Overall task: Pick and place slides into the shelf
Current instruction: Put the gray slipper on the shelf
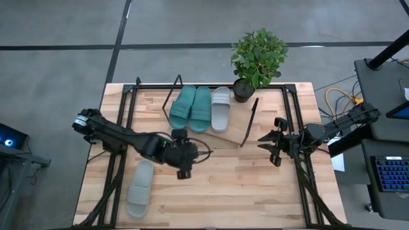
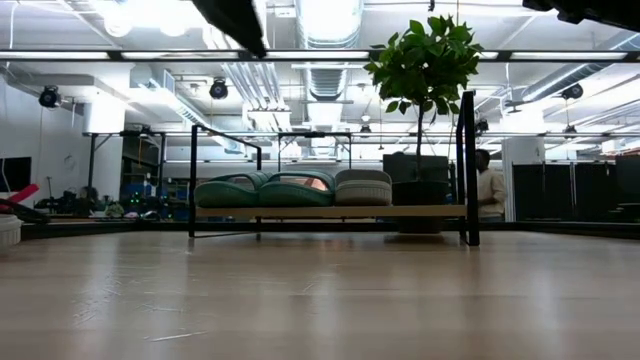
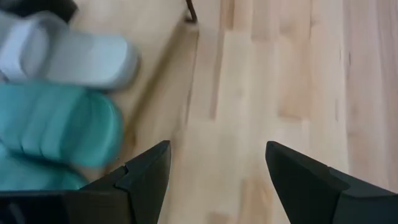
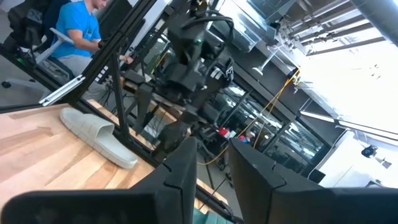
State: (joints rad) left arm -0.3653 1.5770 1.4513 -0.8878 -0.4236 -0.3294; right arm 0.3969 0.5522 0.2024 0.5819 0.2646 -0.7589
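Wooden counter (image 1: 255, 185) carries the shelf (image 1: 236, 128) with two teal slides (image 1: 192, 108) and one grey slide (image 1: 220, 107); another grey slide (image 1: 139, 188) lies near the left gripper (image 1: 184, 171), jaws apart and empty. Right gripper (image 1: 273, 148) waits, jaws slightly apart.

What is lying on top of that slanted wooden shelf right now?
Three slides lie side by side on the shelf: two teal slides and one grey slide. The board's right part is bare. What lies under the board is hidden.

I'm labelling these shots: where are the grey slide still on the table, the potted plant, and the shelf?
grey slide on the table (image 1: 140, 188), high view, middle of its strap.
potted plant (image 1: 243, 90), high view, its dark pot.
shelf (image 1: 239, 124), high view, bare board right of the slides.
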